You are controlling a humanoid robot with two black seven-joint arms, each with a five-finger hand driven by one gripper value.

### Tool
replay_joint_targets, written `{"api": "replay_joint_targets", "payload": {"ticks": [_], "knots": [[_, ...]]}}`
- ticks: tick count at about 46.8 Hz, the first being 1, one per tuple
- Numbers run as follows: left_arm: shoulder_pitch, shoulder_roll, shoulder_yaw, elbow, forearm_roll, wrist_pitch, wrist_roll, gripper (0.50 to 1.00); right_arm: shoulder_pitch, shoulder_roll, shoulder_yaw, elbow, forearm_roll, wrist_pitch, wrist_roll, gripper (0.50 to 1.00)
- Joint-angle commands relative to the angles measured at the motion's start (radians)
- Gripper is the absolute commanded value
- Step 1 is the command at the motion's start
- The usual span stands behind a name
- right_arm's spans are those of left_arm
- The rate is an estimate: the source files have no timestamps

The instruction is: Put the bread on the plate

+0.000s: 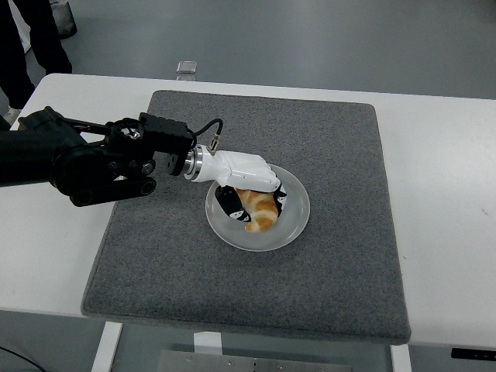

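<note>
The white-shelled left hand with black fingers (246, 188), reaching in from the left edge of the frame, is curling loosely around the golden-brown bread roll (260, 209), which is resting on the round white ceramic plate (294, 221) near the middle of the grey felt mat (341, 263). The bread is lying directly under the palm, its long axis slanting from upper left to lower right. Releasing likely means spreading the fingers and lifting straight up. The right hand is not showing.

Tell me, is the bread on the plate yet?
Yes. The bread lies on the plate, with the left hand over it.
</note>
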Motion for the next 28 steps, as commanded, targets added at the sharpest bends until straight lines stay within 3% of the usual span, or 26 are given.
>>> {"api": "replay_joint_targets", "payload": {"ticks": [1,12,15,18,19,24,28], "knots": [[0.0,0.0,0.002,0.0,-0.001,0.001,0.0,0.5,0.001,0.0,-0.001,0.0,0.0,0.0,0.0,0.952],[0.014,0.0,0.002,0.002,-0.001,0.001,-0.002,0.51,0.001,0.0,0.001,0.0,0.0,0.0,0.0,0.952],[0.02,0.0,0.002,0.002,-0.003,0.002,-0.002,0.61,-0.001,0.0,-0.001,0.0,0.0,0.0,0.0,0.952],[0.022,0.0,0.001,0.0,-0.01,0.002,-0.002,0.829,0.001,0.0,-0.001,0.0,0.0,0.0,0.0,0.952],[0.022,0.0,-0.001,0.0,-0.015,0.002,-0.002,0.865,0.001,0.0,0.001,0.0,0.0,0.0,0.0,0.952],[0.023,0.0,-0.007,0.0,-0.024,0.002,-0.002,0.99,-0.001,0.0,0.001,0.0,0.0,0.0,0.0,0.952],[0.023,0.0,-0.013,-0.001,-0.029,0.002,-0.002,0.992,0.001,0.0,-0.001,0.0,0.0,0.0,0.0,0.952]]}}
